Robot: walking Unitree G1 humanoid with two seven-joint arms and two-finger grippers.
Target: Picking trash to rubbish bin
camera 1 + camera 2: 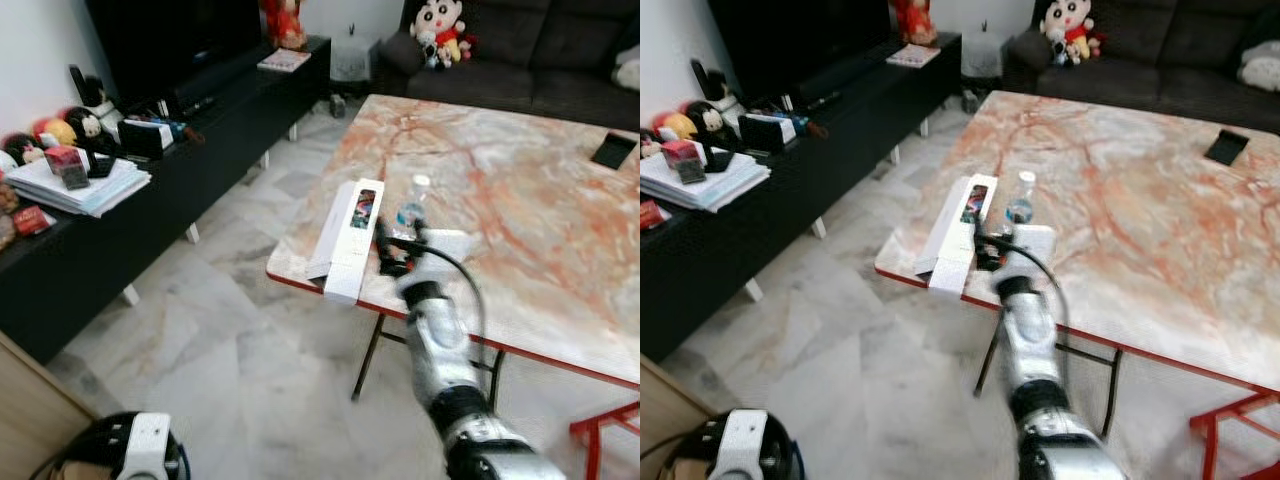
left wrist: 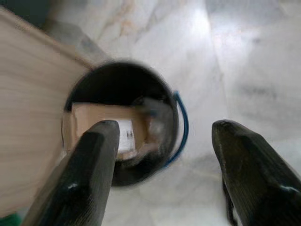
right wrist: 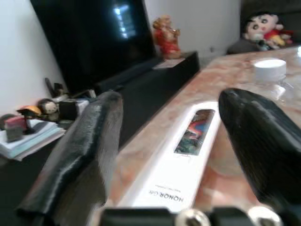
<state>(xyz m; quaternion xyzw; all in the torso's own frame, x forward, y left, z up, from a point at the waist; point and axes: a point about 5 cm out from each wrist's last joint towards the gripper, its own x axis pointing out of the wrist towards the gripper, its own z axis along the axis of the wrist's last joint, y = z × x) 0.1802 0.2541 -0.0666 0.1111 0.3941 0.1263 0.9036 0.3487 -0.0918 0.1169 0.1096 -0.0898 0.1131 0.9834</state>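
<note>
At the table [image 1: 560, 200] corner lies a long white box [image 1: 345, 238], a bottle [image 1: 411, 205] just beside it. Right gripper [image 1: 385, 250] reaches over the table edge, fingers spread wide and empty, straddling the box end in its wrist view [image 3: 188, 155]. To grip well, judged: lower, centre the fingers across the narrow width, close firmly, avoid knocking the bottle. Left gripper [image 2: 164, 179] hangs low, fingers apart, holding nothing. Its wrist view looks down into the bin [image 2: 175, 136], cardboard [image 2: 94, 122] already inside; head views catch just the bin's rim [image 1: 178, 455] at the bottom.
</note>
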